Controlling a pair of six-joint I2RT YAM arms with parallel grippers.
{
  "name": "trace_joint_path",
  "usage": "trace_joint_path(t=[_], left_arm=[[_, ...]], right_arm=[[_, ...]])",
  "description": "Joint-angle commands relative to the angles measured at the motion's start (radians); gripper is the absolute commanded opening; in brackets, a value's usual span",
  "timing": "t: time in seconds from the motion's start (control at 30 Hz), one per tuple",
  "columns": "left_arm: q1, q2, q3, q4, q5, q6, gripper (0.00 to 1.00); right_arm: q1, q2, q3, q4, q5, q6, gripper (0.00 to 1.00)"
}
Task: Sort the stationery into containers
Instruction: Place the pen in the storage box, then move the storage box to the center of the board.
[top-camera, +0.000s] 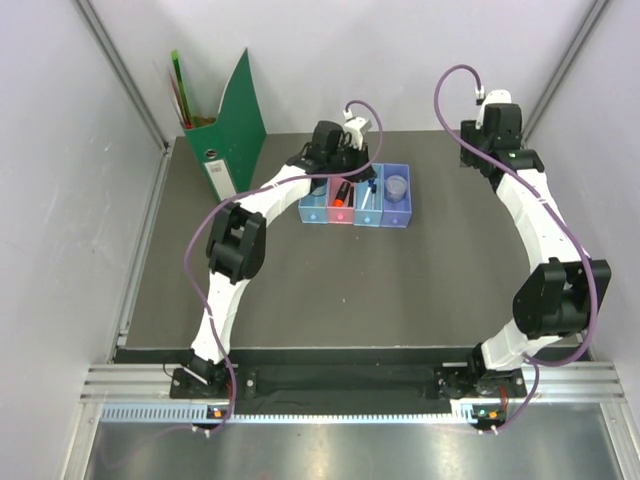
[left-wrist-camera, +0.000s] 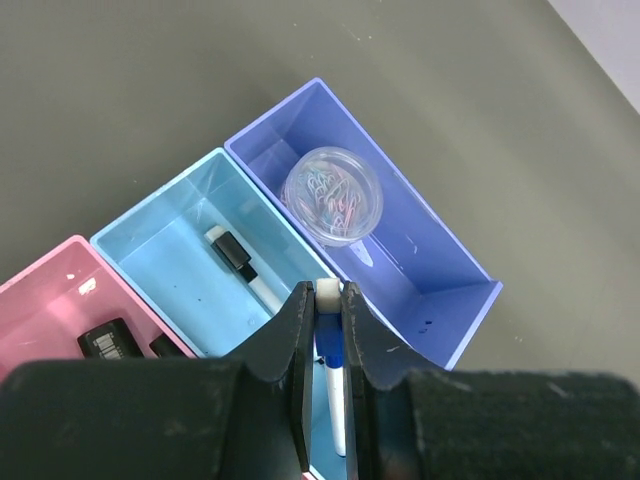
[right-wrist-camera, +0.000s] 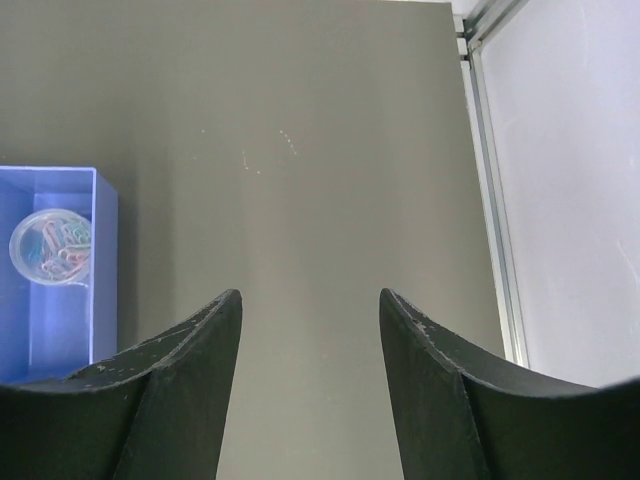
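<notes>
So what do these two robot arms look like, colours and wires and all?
The left arm and right arm are slim white links joined by chunky black joint housings. Each is trailed by a loose purple cable. The left gripper and right gripper each have two matte black fingers. The fingers taper to blunt tips, with pale scuffs along the edges.

A blue tray (top-camera: 312, 212), a pink tray (left-wrist-camera: 50, 300), a light blue tray (left-wrist-camera: 165, 250) and a purple tray (left-wrist-camera: 430, 270) were seen, along with a dark grey table (top-camera: 350, 290), a white pen (left-wrist-camera: 336, 415) banded in blue, a clear disc (left-wrist-camera: 332, 195) holding multicoloured clips, and a green folder (top-camera: 240, 110).
</notes>
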Motion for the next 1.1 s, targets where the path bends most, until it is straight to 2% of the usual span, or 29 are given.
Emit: trace_joint_path(t=[0.0,0.07,0.1,0.2,0.23,0.27,0.37,0.63,0.73,0.8,0.83,0.87,0.93,1.03,1.07], left_arm=[[0.012,0.009,0.037,0.078,0.001,-0.035,0.0],[0.012,0.014,0.036,0.076,-0.008,-0.023,0.01],[0.01,0.017,0.034,0.073,-0.01,-0.02,0.04],[0.012,0.028,0.033,0.07,-0.01,-0.012,0.32],[0.013,0.029,0.033,0.07,-0.01,-0.009,0.47],[0.012,0.029,0.033,0.071,-0.005,-0.003,0.52],[0.012,0.026,0.039,0.076,0.001,0.005,0.58],[0.018,-0.047,0.085,0.042,0.029,0.077,0.61],[0.027,-0.128,0.085,-0.022,0.093,0.213,0.61],[0.032,-0.22,0.022,-0.126,0.131,0.42,0.63],[0.036,-0.254,-0.051,-0.157,0.151,0.49,0.64],[0.042,-0.285,-0.088,-0.233,0.173,0.621,0.65],[0.068,-0.363,-0.154,-0.322,0.19,0.749,0.68],[0.105,-0.438,-0.304,-0.483,0.19,1.019,0.69],[0.111,-0.454,-0.338,-0.508,0.173,1.061,0.69]], right_arm=[[-0.003,-0.048,-0.013,0.029,-0.018,0.004,0.57],[-0.003,-0.047,-0.011,0.029,-0.027,0.004,0.57],[-0.001,-0.048,-0.011,0.027,-0.028,0.004,0.57],[-0.003,-0.048,-0.007,0.02,-0.042,0.002,0.58],[-0.001,-0.048,-0.007,0.02,-0.056,-0.005,0.6],[-0.003,-0.048,-0.005,0.015,-0.064,-0.01,0.61],[0.008,-0.054,-0.011,-0.006,-0.107,-0.048,0.64],[0.035,-0.07,-0.027,-0.088,-0.361,-0.192,0.66],[0.063,-0.06,-0.017,-0.143,-0.494,-0.269,0.67],[0.092,-0.051,-0.008,-0.187,-0.542,-0.304,0.67],[0.106,-0.045,-0.007,-0.197,-0.559,-0.338,0.67],[0.117,-0.042,-0.005,-0.209,-0.564,-0.357,0.67],[0.147,-0.027,-0.001,-0.215,-0.565,-0.395,0.68],[0.167,0.005,0.015,-0.217,-0.577,-0.42,0.68],[0.169,0.013,0.025,-0.224,-0.582,-0.429,0.67]])
